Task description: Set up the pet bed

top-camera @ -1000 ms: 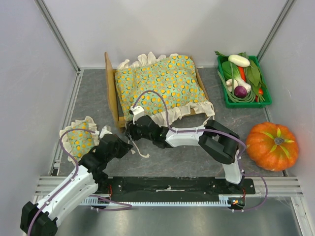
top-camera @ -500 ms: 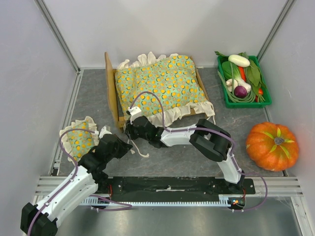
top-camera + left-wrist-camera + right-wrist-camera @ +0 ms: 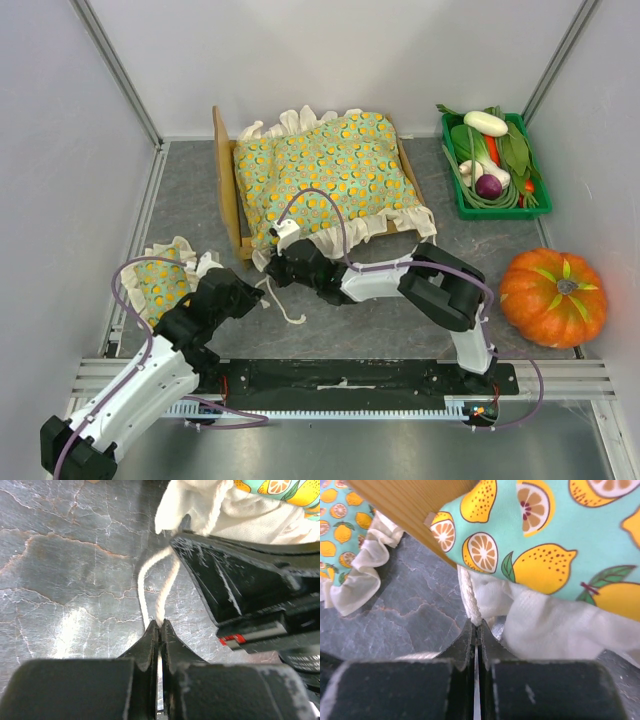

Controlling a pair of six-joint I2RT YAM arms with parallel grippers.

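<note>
The pet bed (image 3: 226,185) is a light-wood frame with its tall headboard on the left. A green frilled cushion (image 3: 330,165) printed with citrus fruit lies in it. A white cord (image 3: 285,306) trails from the cushion's near left corner onto the floor. My right gripper (image 3: 272,265) is at that corner, shut on the cord (image 3: 468,597) just below the frill, beside the wooden frame (image 3: 410,505). My left gripper (image 3: 262,298) is shut on a loop of the same cord (image 3: 150,580) low over the floor, with the right arm (image 3: 250,580) close in front of it.
The small matching pillow (image 3: 165,280) lies at the left beside my left arm. A green crate (image 3: 500,212) of vegetables stands at the back right. An orange pumpkin (image 3: 553,297) sits at the right. Grey walls close in both sides.
My right gripper's jaws have closed onto the cord at the cushion's corner, and the arm has shifted slightly right. The left arm has barely moved.
</note>
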